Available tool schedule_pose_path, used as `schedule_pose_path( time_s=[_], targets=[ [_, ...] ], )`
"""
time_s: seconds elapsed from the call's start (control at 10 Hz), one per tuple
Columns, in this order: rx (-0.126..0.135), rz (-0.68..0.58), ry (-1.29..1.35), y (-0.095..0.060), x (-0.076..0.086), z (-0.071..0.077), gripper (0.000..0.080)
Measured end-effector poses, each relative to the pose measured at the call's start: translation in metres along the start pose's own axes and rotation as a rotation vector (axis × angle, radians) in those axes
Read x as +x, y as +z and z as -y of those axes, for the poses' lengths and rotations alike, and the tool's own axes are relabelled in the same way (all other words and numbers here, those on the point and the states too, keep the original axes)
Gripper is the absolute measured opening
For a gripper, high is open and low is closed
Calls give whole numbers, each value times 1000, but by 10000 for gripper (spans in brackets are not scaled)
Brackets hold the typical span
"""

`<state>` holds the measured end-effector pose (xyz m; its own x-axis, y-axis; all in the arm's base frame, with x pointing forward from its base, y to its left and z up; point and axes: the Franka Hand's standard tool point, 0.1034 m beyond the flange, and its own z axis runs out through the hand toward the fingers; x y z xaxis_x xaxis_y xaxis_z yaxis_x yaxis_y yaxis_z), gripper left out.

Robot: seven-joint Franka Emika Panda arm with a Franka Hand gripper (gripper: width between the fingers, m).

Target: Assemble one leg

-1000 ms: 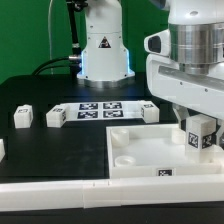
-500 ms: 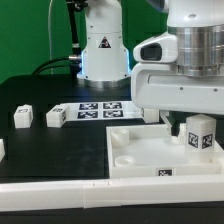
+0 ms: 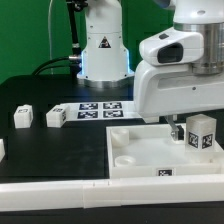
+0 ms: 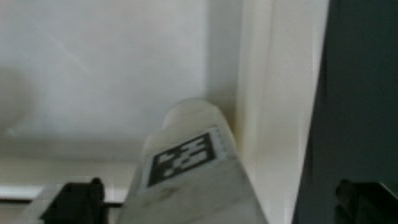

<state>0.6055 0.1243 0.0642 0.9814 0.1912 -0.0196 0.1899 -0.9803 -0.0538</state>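
A leg (image 3: 201,135), a small white block with a marker tag, stands upright at the right near corner of the large white tabletop (image 3: 140,152). My gripper (image 3: 181,126) hangs just above and beside it, mostly hidden by the arm's white body. In the wrist view the leg (image 4: 192,160) lies between my gripper's (image 4: 222,202) two dark fingertips (image 4: 80,200). There is a gap on each side, so the jaws stand open and touch nothing.
Two more legs (image 3: 23,117) (image 3: 56,117) lie on the black table at the exterior view's left. Another (image 3: 150,112) lies behind the tabletop. The marker board (image 3: 95,108) lies in front of the robot base. A white rail (image 3: 60,190) runs along the front.
My gripper has opened wider and turned. The leg stays standing at the tabletop's corner.
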Motion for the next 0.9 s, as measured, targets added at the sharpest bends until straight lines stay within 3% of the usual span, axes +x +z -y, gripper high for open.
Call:
schedule_pose_path(
  time_s=[0.2,0.4,0.6,0.7,0.8,0.9],
  targets=[
    [-11,5,-192,1,2,-6,649],
    [-11,5,-191,1,2,-6,649],
    [-11,5,-191,1,2,-7,396],
    [-11,5,-191,1,2,-7,396],
    [-10,5,-174,1,2,-6,288],
    [-10,5,-141,1,2,-7,289]
  ],
)
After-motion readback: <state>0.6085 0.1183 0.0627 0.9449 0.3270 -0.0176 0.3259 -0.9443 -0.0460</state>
